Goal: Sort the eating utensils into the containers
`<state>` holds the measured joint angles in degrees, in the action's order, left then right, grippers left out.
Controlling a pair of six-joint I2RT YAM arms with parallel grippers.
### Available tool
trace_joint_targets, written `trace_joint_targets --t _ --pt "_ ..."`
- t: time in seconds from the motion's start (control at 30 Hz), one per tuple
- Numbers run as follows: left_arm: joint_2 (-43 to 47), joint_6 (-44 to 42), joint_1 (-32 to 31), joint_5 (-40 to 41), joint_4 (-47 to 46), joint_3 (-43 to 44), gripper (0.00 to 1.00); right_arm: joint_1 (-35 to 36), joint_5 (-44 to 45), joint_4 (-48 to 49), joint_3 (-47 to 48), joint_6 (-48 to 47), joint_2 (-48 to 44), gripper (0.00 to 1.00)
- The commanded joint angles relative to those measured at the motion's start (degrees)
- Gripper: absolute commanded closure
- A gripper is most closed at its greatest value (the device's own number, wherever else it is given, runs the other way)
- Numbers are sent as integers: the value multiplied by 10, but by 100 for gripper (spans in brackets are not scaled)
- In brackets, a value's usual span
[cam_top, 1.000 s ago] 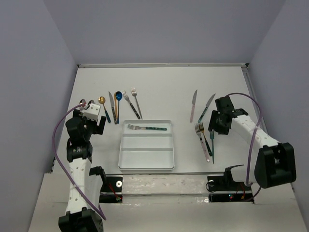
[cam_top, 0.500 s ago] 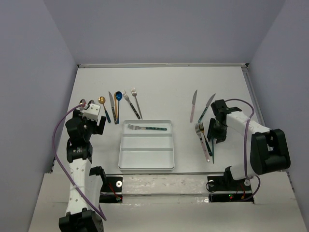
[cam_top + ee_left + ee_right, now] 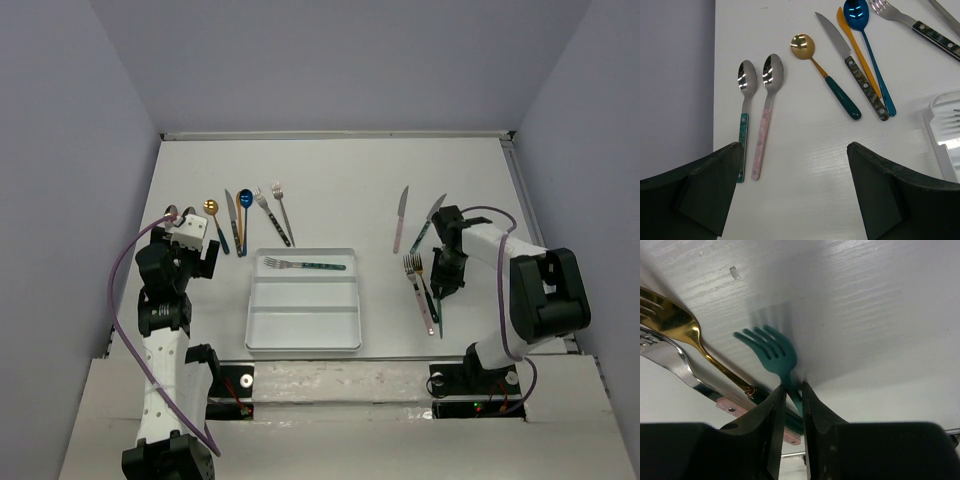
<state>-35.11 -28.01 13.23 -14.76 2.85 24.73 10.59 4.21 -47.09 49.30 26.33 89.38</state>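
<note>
**Right pincer** (image 3: 794, 392): jaws nearly shut, nipping the stem of the teal fork (image 3: 774, 351) just behind its head.
- The fork lies on the table (image 3: 865, 300), tines pointing away from the fingers.
- Just beside it, on the tray side of the pincer: gold fork (image 3: 671, 320) and silver fork (image 3: 664, 356), lying close together. A pink handle (image 3: 735, 407) passes under the fingertips.
- Beyond the pincer, farther from the arm bases: two knives (image 3: 401, 218), one pale-handled and one dark-handled, tips pointing away.
- Well apart, across from the pincer toward the other arm: white tray (image 3: 303, 345). Its far compartment holds one fork (image 3: 305, 264), lying crosswise.

**Left pincer** (image 3: 792, 150): jaws wide apart, gripping nothing, above the table.
- Ahead of the left finger: two silver spoons (image 3: 747, 80) side by side, one teal-handled and one pink-handled, bowls pointing away.
- Ahead, between the fingers: gold spoon (image 3: 802, 45) with a teal handle.
- Ahead of the right finger: a patterned-handle knife (image 3: 840, 45), then a blue spoon (image 3: 858, 12) lying over an orange utensil whose kind I cannot tell.
- Just beside the right finger: a corner of the tray.
</note>
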Motion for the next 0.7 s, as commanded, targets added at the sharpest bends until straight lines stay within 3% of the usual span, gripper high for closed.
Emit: trace_joint_targets --t 0.0,0.13,0.23,0.47,0.57,0.6,0.63,0.67 --pt "8 7 1 4 -17 -6 1 0 -7 24 16 -16 17 83" --pt "8 8 1 6 -18 -6 1 0 1 27 33 -19 18 89" --pt "8 9 1 7 -19 -8 1 0 5 17 69 -29 31 100" --pt "7 9 2 10 -20 -7 1 13 62 -30 172 -42 -1 100" --pt "7 10 2 12 -21 -7 1 98 157 -20 258 -51 -55 100" --pt "6 10 2 12 -21 -7 1 172 184 -8 272 -64 -74 100" --pt "6 10 2 12 -22 -7 1 173 206 11 283 -78 -74 100" --pt "3 11 1 14 -23 -7 1 248 221 75 287 -127 -88 100"
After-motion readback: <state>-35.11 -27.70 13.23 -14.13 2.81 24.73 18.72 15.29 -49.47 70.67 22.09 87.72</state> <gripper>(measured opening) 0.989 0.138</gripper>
